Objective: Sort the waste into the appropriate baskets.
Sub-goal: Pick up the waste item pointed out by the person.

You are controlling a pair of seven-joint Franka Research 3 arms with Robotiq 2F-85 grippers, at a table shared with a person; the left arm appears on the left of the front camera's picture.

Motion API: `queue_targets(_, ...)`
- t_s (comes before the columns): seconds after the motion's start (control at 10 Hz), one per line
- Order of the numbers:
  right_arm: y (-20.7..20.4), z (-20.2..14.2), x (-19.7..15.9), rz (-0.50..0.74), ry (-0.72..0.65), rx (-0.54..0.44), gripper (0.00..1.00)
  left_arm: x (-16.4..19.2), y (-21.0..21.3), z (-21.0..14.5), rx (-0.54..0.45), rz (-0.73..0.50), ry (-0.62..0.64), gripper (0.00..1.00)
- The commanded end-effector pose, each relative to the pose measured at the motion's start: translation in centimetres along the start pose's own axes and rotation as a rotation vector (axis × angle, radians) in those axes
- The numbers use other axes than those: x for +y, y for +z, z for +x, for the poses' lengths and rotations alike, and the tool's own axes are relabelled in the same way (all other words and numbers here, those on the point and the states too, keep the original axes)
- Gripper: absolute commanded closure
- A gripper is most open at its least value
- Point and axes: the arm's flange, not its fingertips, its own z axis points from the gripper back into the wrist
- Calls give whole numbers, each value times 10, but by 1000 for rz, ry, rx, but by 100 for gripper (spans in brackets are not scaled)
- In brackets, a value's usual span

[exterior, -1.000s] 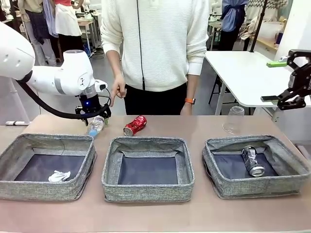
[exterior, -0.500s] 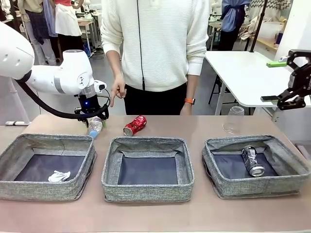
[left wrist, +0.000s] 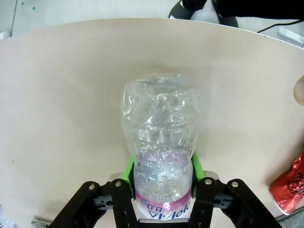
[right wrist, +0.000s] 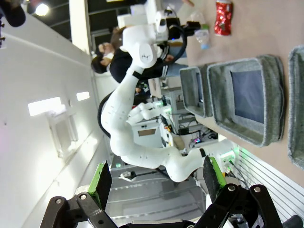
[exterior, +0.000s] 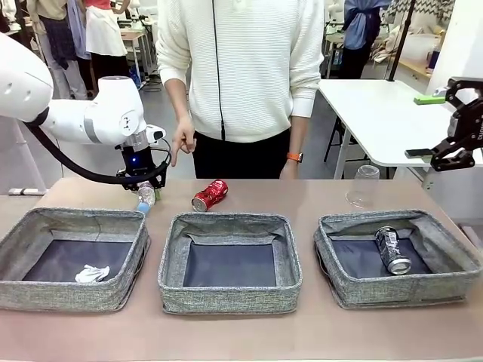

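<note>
Three grey baskets (exterior: 226,220) are sitting in a row on the counter (exterior: 302,197). The left basket (exterior: 72,216) is holding a white paper ball (exterior: 91,273), and the right basket (exterior: 332,253) is holding a dark can (exterior: 392,250). Behind the left basket, the left fingers (left wrist: 122,202) are clenching a clear bottle (left wrist: 161,137). The right fingers (right wrist: 101,180) are hanging spread apart, grasping nothing.

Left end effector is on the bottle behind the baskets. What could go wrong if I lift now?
1. The left end effector pinches the bottle near its label end; the crumpled thin plastic may buckle or slip on lifting.
2. The person's hand hangs close to that arm; a lift could brush it.
3. The crushed red can lies nearby; a low swing might knock it.
</note>
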Motion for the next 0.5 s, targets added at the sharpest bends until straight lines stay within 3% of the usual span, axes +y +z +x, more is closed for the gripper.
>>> queue_targets(0.0, 0, -2, 0, -8, 10, 0, 0, 3, 7, -1, 23, -14, 13, 64)
queue_targets(0.4, 0, -2, 0, -8, 10, 0, 0, 10, 16, -6, 37, -44, 29, 64)
